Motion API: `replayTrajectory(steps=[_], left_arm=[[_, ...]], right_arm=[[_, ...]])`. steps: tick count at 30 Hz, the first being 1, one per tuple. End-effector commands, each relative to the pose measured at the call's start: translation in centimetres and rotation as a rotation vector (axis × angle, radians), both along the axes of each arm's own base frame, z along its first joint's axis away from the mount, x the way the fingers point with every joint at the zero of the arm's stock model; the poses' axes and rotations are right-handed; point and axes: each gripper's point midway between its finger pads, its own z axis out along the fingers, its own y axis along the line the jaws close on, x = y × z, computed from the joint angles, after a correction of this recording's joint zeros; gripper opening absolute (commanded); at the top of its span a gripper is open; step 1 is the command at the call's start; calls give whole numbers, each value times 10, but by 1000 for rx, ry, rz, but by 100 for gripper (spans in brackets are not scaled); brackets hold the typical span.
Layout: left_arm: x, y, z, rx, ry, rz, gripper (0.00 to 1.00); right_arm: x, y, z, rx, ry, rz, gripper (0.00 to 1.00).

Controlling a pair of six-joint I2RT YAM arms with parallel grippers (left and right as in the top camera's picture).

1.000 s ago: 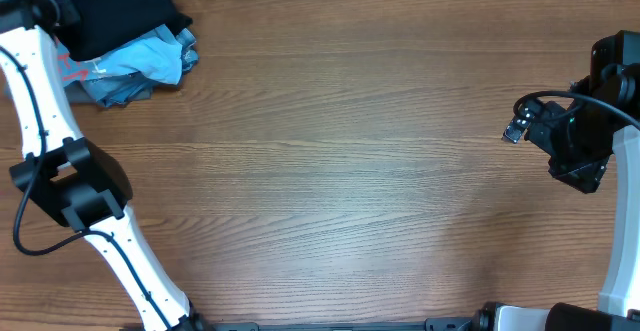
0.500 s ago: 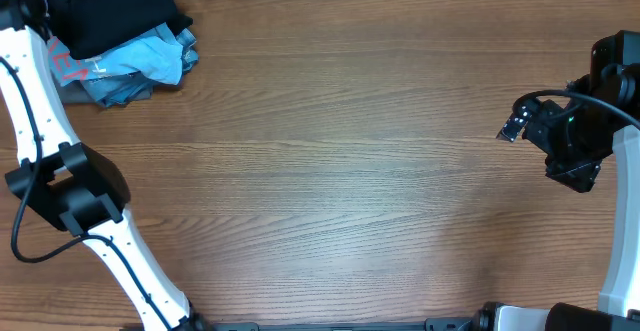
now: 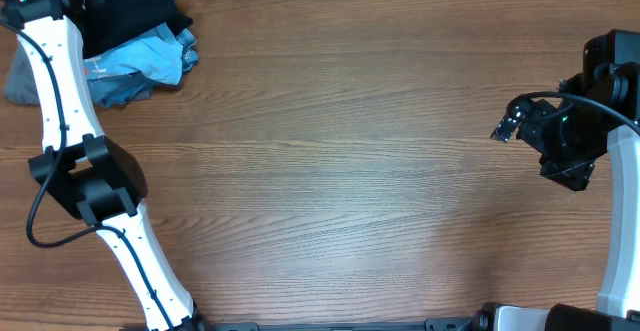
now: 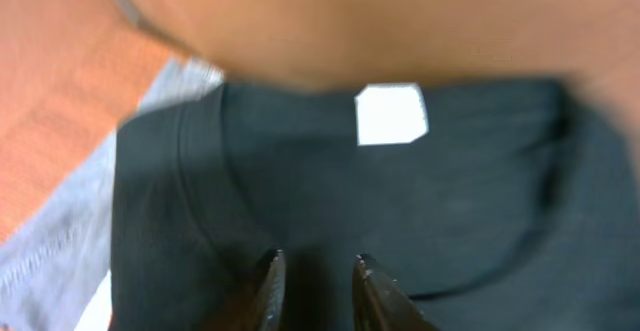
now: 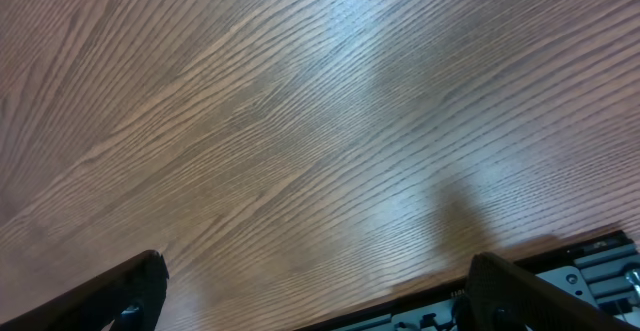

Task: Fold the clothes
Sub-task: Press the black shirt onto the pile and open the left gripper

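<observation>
The black T-shirt (image 3: 130,11) lies bunched at the table's far left corner, on top of other clothes. In the left wrist view its collar and white neck tag (image 4: 390,113) fill the frame. My left gripper (image 4: 315,269) is right over the black fabric just below the collar, its jaws a narrow gap apart, with dark cloth under the tips. No fold of cloth shows pinched between them. My right gripper (image 3: 505,128) hangs over the bare wood at the right side, wide open and empty (image 5: 310,291).
A light blue shirt (image 3: 145,63) lies under the black T-shirt's front edge. A grey garment (image 3: 18,79) lies left of my left arm (image 3: 60,81) and shows beside the collar (image 4: 55,241). The wooden table (image 3: 350,171) spans the view; its near edge shows (image 5: 520,261).
My left arm has swung to the right over the pile, uncovering the grey garment at its left. The black T-shirt has not shifted. My right gripper has drifted slightly left.
</observation>
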Motion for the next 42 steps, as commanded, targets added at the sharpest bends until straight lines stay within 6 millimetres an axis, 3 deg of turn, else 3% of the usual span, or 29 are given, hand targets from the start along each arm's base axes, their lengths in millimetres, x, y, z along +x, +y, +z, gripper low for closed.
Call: replayTrajectory(steps=[1,5,8,11,18,21,25,36,39,42], left_arm=[[-7,24,-53,4,111,65,30],[-13,26,-71,-12,156,70,29],[-10,23,-63,-17,135,62,28],[-6,16,-34,-1,74,56,31],[7,-24,74,69,-152,-7,37],[13,-46,88,79,-188,-45,38],[21,-61,70,71,-156,-72,36],[29,-63,-37,18,51,-79,40],[28,-63,-58,7,92,-79,42],[26,-66,-64,1,111,-84,45]], right_arm=[[-2,0,1,-12,-6,10,100],[-2,-1,1,-16,-5,9,100],[-2,-5,0,-38,-1,6,100],[-2,-5,0,-41,0,6,100],[-2,-5,0,-41,0,6,100],[-2,-5,0,-41,0,5,100],[-2,-5,0,-41,0,6,100],[-2,-6,0,-46,1,5,100],[-2,-6,0,-46,1,4,100],[-2,-6,0,-46,1,4,100]])
